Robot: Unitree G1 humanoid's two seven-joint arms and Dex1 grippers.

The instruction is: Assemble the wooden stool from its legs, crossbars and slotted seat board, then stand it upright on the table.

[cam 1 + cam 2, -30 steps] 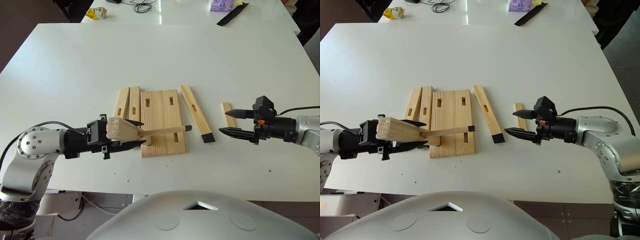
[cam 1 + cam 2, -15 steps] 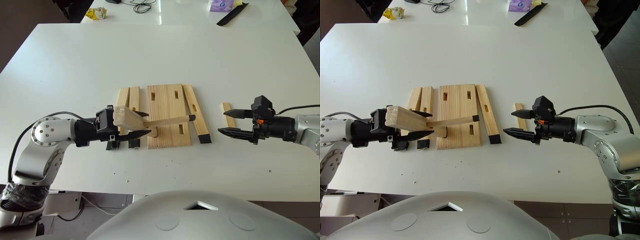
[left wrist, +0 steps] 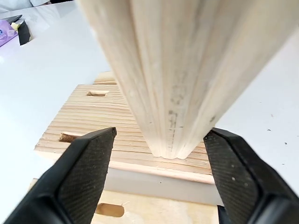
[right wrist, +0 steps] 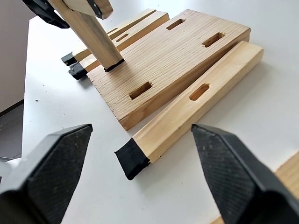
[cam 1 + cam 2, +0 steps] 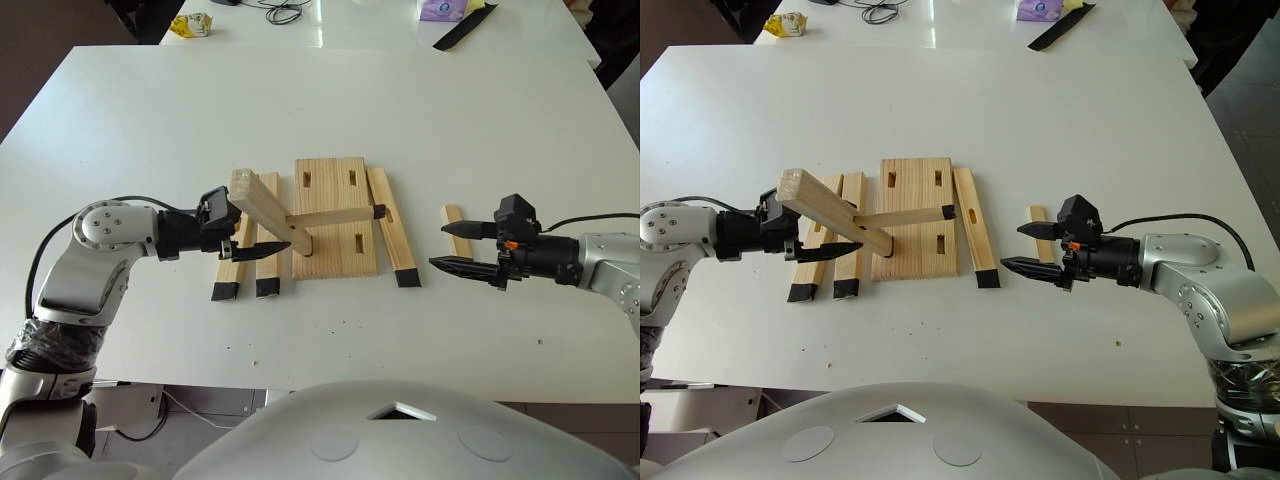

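At the desk's point(image 5: 150, 120) middle, the left tool point(image 5: 262, 238) releases a leg point(image 5: 268, 208), crossbar point(image 5: 335, 214) fitted, its foot on the seat point(image 5: 335, 185); the right tool point(image 5: 440, 245) hangs open. Three loose legs point(image 5: 390, 225) lie flat: assembly barely begun.

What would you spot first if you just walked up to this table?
The left gripper opens around a standing stool leg, its foot on the slotted seat board mid-table, with a crossbar sticking out sideways. On the right, the right gripper hovers open near another leg lying flat.
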